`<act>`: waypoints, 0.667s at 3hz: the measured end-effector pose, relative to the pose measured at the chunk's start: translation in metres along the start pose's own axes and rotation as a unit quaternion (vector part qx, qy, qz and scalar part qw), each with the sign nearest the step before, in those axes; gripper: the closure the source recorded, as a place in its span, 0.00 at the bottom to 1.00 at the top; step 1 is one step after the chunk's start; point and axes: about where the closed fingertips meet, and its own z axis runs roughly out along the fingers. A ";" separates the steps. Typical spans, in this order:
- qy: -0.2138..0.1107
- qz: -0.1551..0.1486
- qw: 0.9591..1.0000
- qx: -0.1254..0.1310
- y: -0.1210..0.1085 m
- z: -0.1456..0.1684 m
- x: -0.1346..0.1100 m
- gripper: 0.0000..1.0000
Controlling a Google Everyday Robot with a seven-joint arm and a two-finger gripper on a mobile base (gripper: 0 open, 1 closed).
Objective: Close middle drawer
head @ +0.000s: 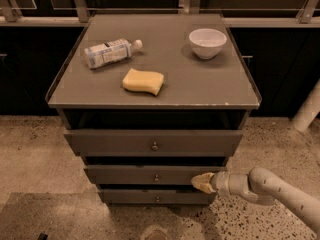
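Item: mid drawer [125,175], second of three, below top drawer [110,142]. Status: nearly shut, front a bit proud of bottom drawer [130,196]. Gripper [202,183]: at front's right end, touching; closed. Remaining, est.: last short push.

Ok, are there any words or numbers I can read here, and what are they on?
On the bottle: the label has print, but it is too blurred to read.
On the bowl and the sponge: no text.
On the middle drawer: no text, only a knob.
On the gripper, at the right end of that drawer's front: no text.
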 end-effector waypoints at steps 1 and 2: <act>0.006 0.000 1.000 0.018 -0.008 0.001 -0.006 1.00; 0.006 0.000 1.000 0.017 -0.006 0.001 -0.005 1.00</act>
